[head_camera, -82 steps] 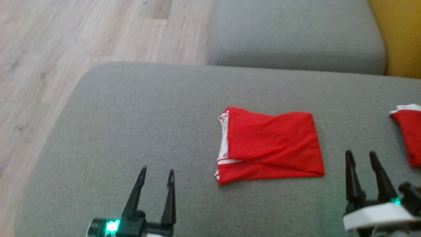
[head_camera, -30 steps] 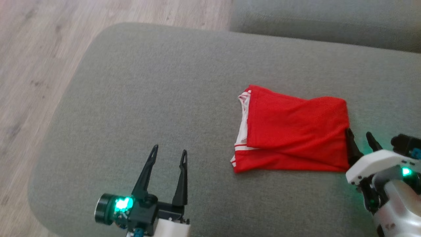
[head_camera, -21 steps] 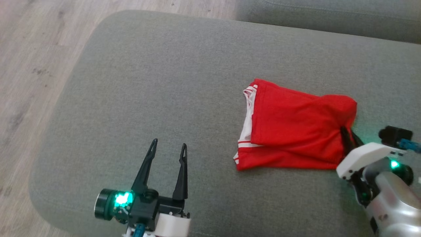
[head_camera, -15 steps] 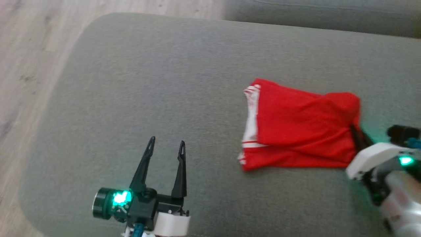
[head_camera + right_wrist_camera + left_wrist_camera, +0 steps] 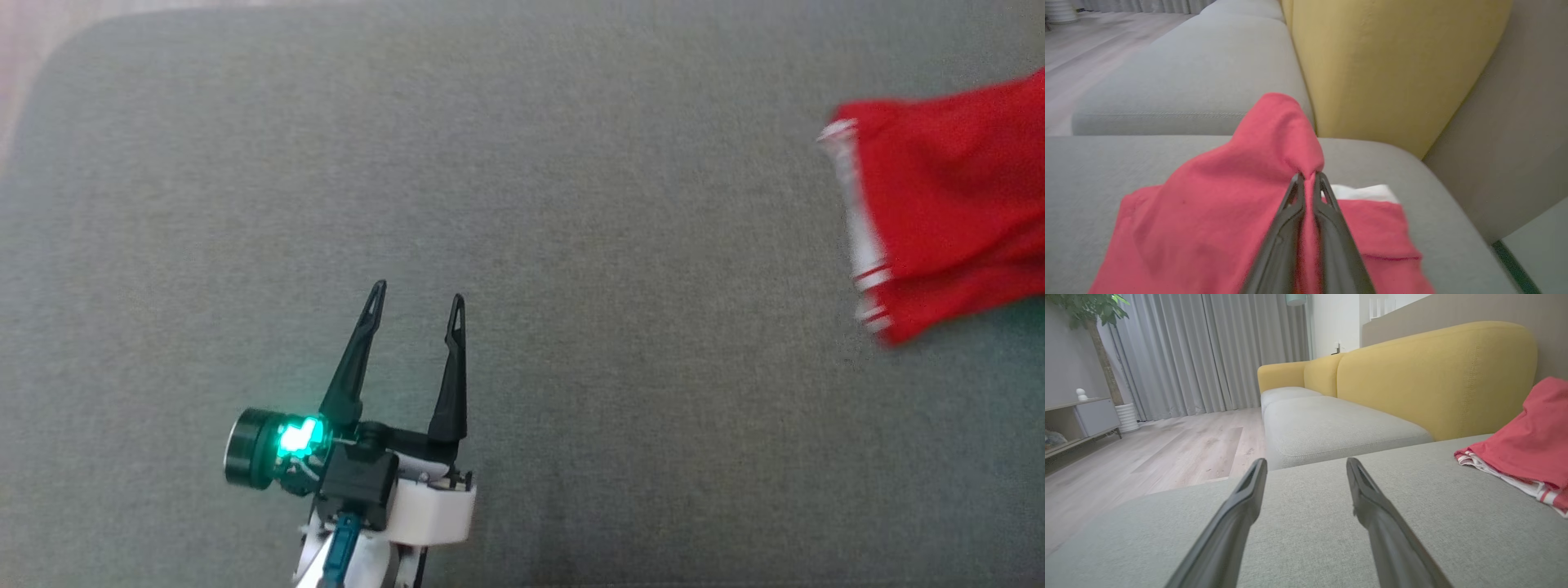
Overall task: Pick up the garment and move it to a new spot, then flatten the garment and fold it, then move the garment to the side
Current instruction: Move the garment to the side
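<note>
While well apart from left end effector [image 5: 416,292], garment [image 5: 939,204] near yellow backrest [image 5: 1433,375].

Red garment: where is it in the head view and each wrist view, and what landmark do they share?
Head view: red garment at the right edge, upper half, cut off.
Left wrist view: red garment at the right edge, mid-height.
Right wrist view: red garment centre and lower, pinched by the right pincer.
Shared landmark: the grey cushion under it.
</note>
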{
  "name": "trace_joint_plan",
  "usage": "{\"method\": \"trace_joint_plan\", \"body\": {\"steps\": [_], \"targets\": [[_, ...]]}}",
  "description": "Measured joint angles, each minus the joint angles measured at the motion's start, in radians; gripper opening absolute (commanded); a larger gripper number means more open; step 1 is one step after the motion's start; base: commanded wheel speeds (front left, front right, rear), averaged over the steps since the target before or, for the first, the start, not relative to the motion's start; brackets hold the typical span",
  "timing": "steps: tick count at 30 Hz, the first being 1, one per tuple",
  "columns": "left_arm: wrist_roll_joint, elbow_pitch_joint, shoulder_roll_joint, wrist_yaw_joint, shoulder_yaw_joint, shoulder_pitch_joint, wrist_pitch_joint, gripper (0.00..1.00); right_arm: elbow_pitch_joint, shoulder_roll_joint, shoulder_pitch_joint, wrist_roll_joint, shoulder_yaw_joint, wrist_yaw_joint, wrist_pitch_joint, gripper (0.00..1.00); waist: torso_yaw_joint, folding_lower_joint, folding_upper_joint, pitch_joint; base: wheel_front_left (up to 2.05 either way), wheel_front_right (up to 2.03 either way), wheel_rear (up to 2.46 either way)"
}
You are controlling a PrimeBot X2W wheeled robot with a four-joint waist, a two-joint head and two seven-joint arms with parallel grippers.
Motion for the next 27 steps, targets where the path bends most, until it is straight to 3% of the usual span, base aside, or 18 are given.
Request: {"method": "trace_joint_plan", "body": {"steps": [1,2,3,6,9,12,16,22,27], "targets": [[0.0,0.0,0.0,0.0,-0.003,-0.005,0.0,1.0,0.004,-0.02,-0.022,-0.005,-0.008,0.0,-0.003,0.05,-0.007,0.0,0.0,0.01,0.0,0.0,0.0],[-0.001,0.0,0.0,0.0,-0.006,-0.008,0.0,1.0,0.014,-0.038,-0.043,-0.011,-0.021,0.0,-0.009,0.75,-0.012,0.0,0.0,0.019,0.0,0.0,0.0],[-0.004,0.003,-0.001,0.0,-0.007,-0.009,0.0,1.0,0.03,-0.057,-0.062,-0.016,-0.033,0.0,-0.015,1.0,-0.017,0.0001,0.0,0.025,0.0,0.0,0.0],[-0.022,0.013,-0.001,0.001,-0.009,-0.01,0.0,1.0,0.066,-0.09,-0.087,-0.029,-0.056,0.0,-0.03,1.0,-0.027,0.0001,0.0,0.028,0.0,0.0,0.0],[-0.038,0.012,-0.001,0.01,-0.006,-0.014,0.0,1.0,0.09,-0.074,-0.081,-0.052,-0.059,0.0,-0.052,1.0,-0.026,-0.0001,0.0,0.002,0.0,0.0,0.0],[-0.051,0.023,-0.001,0.012,0.0,-0.014,0.0,1.0,0.1,-0.018,-0.059,-0.072,-0.074,0.0,-0.07,1.0,-0.025,-0.0002,0.0,-0.039,0.0,0.0,0.0],[-0.074,0.062,-0.002,0.012,0.006,0.008,0.0,1.0,0.052,0.107,0.067,-0.08,-0.077,0.0,-0.082,1.0,-0.023,-0.0002,0.0,-0.11,0.0,0.0,0.0],[-0.118,0.095,-0.002,0.019,0.042,0.11,0.0,1.0,-0.223,0.291,0.393,-0.13,-0.158,0.0,-0.082,1.0,-0.017,-0.0005,0.0,-0.234,0.0,0.0,0.0],[-0.12,0.095,-0.002,0.028,0.095,0.161,0.0,1.0,-0.474,0.42,0.642,-0.278,-0.217,0.0,-0.082,1.0,-0.012,-0.0005,0.0001,-0.308,0.0,0.0,0.0]]}}
